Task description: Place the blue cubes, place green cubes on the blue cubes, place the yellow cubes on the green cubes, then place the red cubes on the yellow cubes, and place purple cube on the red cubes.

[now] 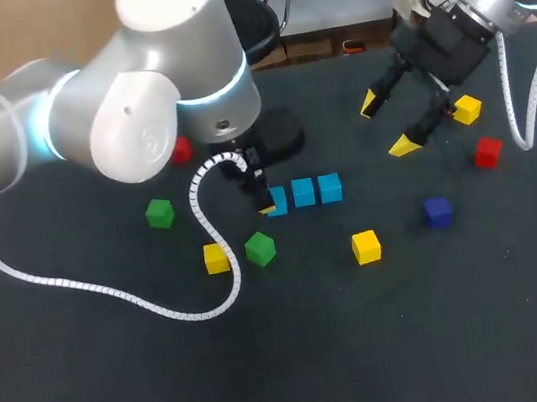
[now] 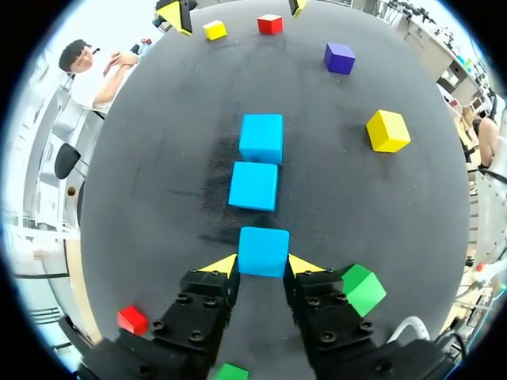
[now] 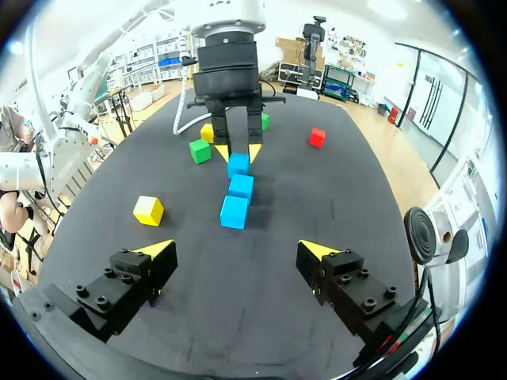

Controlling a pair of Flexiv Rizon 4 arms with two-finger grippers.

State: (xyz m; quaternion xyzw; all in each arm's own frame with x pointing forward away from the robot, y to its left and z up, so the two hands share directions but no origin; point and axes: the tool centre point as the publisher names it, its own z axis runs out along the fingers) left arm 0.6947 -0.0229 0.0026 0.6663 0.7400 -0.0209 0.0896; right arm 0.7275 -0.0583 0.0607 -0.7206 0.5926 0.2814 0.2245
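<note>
Three blue cubes lie in a row mid-table. My left gripper (image 1: 267, 201) (image 2: 263, 265) is shut on the nearest blue cube (image 2: 263, 251) (image 1: 278, 201), which rests on the table in line with the other two (image 2: 254, 186) (image 2: 261, 137). Green cubes (image 1: 159, 213) (image 1: 260, 248) and a yellow cube (image 1: 216, 257) lie left of the row. Another yellow cube (image 1: 365, 246) and the purple cube (image 1: 437, 211) lie to its right. My right gripper (image 1: 386, 125) (image 3: 236, 250) hangs open above the table at the back right, holding nothing, near a yellow cube (image 1: 467, 110) and a red cube (image 1: 487, 151).
A second red cube (image 1: 180, 151) shows partly behind my left arm's wrist. The left arm's white cable (image 1: 110, 290) loops over the table on the left. The black table (image 1: 374, 367) has bare surface along its front.
</note>
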